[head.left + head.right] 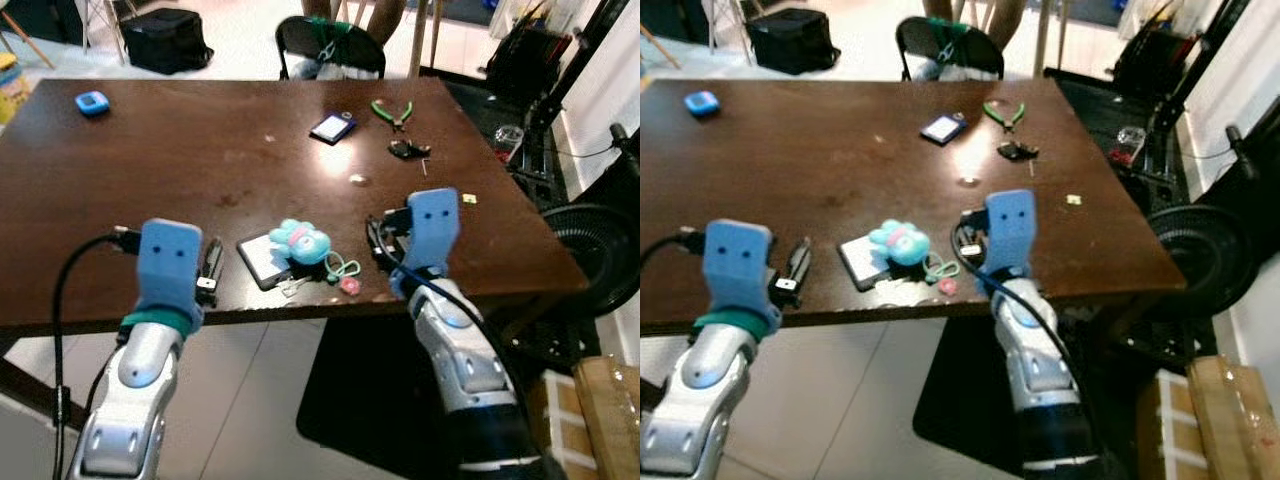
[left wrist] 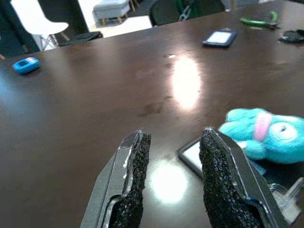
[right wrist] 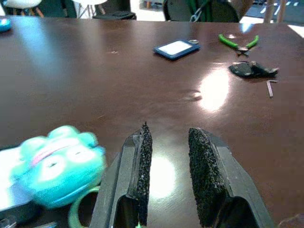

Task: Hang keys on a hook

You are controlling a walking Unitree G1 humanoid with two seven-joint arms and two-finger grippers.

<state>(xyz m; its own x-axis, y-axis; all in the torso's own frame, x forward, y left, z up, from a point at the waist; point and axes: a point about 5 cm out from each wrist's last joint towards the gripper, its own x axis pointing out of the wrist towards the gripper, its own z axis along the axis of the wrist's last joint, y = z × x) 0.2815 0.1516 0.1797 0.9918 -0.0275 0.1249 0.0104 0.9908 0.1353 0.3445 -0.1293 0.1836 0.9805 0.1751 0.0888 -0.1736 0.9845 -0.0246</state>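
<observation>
A turquoise plush keychain (image 1: pixel 300 241) with a green ring and a pink charm (image 1: pixel 346 272) lies near the front edge of the dark wooden table (image 1: pixel 180 170), partly on a flat dark case (image 1: pixel 260 262). A black object lies farther back on the right. My left gripper (image 2: pixel 174 134) hovers open over the table edge, left of the case, with nothing between its fingers. My right gripper (image 3: pixel 171 129) is open just right of the plush toy (image 3: pixel 59 164), well above the table and holding nothing.
Green pliers (image 1: pixel 392 112) and a small blue-framed device (image 1: pixel 333 127) lie at the table's far side, and a blue gadget (image 1: pixel 92 102) at the far left. A black chair (image 1: pixel 330 45) stands behind. A fan (image 1: pixel 595 250) and a cardboard box (image 1: pixel 600 410) stand to the right.
</observation>
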